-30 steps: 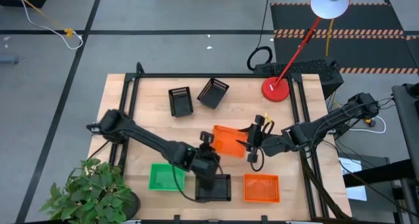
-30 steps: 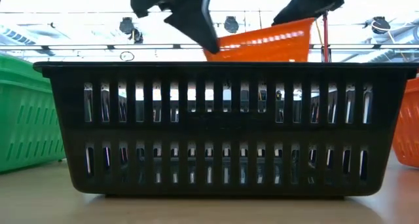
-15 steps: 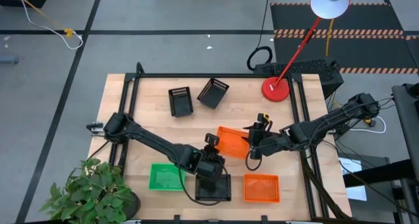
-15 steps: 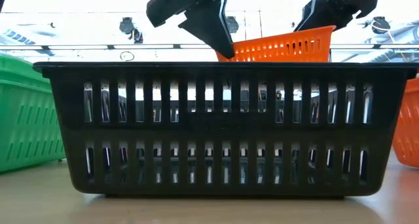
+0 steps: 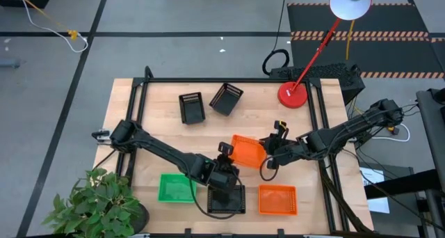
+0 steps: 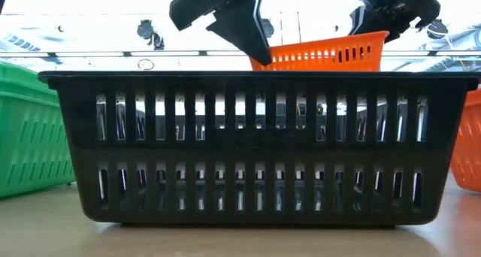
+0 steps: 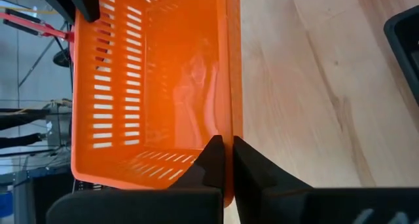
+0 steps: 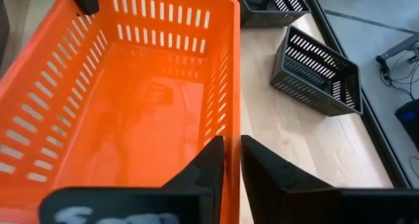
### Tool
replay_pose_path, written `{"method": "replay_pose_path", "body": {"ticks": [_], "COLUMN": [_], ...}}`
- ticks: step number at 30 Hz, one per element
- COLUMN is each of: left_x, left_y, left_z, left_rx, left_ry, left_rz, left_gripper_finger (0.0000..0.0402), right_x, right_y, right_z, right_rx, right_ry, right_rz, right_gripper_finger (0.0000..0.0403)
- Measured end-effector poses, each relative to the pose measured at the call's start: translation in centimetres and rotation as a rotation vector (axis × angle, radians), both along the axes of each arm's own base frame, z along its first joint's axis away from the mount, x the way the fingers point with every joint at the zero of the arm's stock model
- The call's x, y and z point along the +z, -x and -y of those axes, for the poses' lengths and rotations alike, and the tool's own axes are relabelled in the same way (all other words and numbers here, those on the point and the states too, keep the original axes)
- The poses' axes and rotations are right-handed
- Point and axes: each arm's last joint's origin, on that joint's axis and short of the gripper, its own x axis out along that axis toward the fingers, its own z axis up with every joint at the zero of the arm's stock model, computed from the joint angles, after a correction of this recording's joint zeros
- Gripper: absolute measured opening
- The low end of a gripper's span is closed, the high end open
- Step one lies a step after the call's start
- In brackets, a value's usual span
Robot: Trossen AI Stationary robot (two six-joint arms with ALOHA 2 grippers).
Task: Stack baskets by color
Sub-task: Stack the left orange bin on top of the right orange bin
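Note:
An orange basket (image 5: 247, 151) hangs over the middle of the table between my two grippers. My left gripper (image 5: 228, 156) is shut on its near wall, and my right gripper (image 5: 268, 152) is shut on its far wall. At the front edge a black basket (image 5: 227, 200) rests on its base, with a second orange basket (image 5: 278, 200) to its right and a green basket (image 5: 176, 188) to its left. Two more black baskets (image 5: 191, 107) (image 5: 227, 99) sit at the far side, the right one turned at an angle. My left gripper (image 7: 227, 145) pinches the orange basket's near wall (image 7: 229, 129) at its left end, one finger inside and one outside. It comes slanting down from the table's left, fingers along the wall. The basket hangs about level above the table. My right gripper (image 8: 232, 145) has the orange basket's far wall (image 8: 229, 129) at its right end between its fingers, one finger (image 8: 208, 160) inside and one outside. It comes slanting down from the table's right, along the wall.
A red lamp base (image 5: 293, 94) stands at the far right corner, its arm reaching up over the table's edge. A potted plant (image 5: 97, 203) sits off the near left corner. A dark frame rail (image 5: 314, 106) borders the table.
The orange basket has swung from a tilt to about level and shifted a little toward the table's right. My right gripper has tipped down over its far wall and shut on it. My left gripper has kept its hold.

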Motion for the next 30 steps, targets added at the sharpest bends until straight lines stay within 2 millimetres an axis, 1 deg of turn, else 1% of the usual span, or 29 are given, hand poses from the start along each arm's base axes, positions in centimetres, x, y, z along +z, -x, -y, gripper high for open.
{"method": "replay_pose_path", "body": {"ticks": [4, 8, 11, 16, 19, 21, 23, 27, 30], "left_x": [0.08, 0.20, 0.24, 0.28, 0.28, 0.28, 0.29, 0.33, 0.53], "left_y": [-0.16, -0.27, -0.27, -0.32, -0.32, -0.32, -0.32, -0.41, -0.65], "left_z": [0.07, 0.39, 0.68, 0.62, 0.63, 0.64, 0.64, 0.63, 0.86], "left_rx": [-0.009, -0.035, -0.048, -0.044, -0.044, -0.044, -0.044, -0.041, -0.045], "left_ry": [-0.001, -0.008, -0.010, -0.015, -0.017, -0.017, -0.017, -0.012, 0.007], "left_rz": [0.014, 0.029, 0.036, 0.042, 0.043, 0.043, 0.043, 0.053, 0.089], "left_gripper_finger": [0.0022, 0.0014, 0.0008, 0.0023, 0.0016, 0.0008, 0.0008, 0.0029, 0.0037], "right_x": [-0.04, -0.09, -0.12, -0.13, -0.12, -0.12, -0.12, -0.13, -0.17], "right_y": [0.06, 0.10, 0.12, 0.12, 0.08, 0.04, 0.04, 0.03, 0.06], "right_z": [0.02, 0.00, -0.01, 0.04, 0.16, 0.27, 0.28, 0.26, 0.23], "right_rx": [-0.001, 0.008, 0.010, -0.003, -0.012, -0.017, -0.016, -0.010, 0.009], "right_ry": [0.002, -0.007, -0.014, -0.027, -0.028, -0.029, -0.030, -0.031, -0.034], "right_rz": [-0.006, -0.016, -0.021, -0.017, -0.014, -0.014, -0.014, -0.017, -0.029], "right_gripper_finger": [0.0026, 0.0019, 0.0035, 0.0079, 0.0088, 0.0081, 0.0065, 0.0017, 0.0011]}}
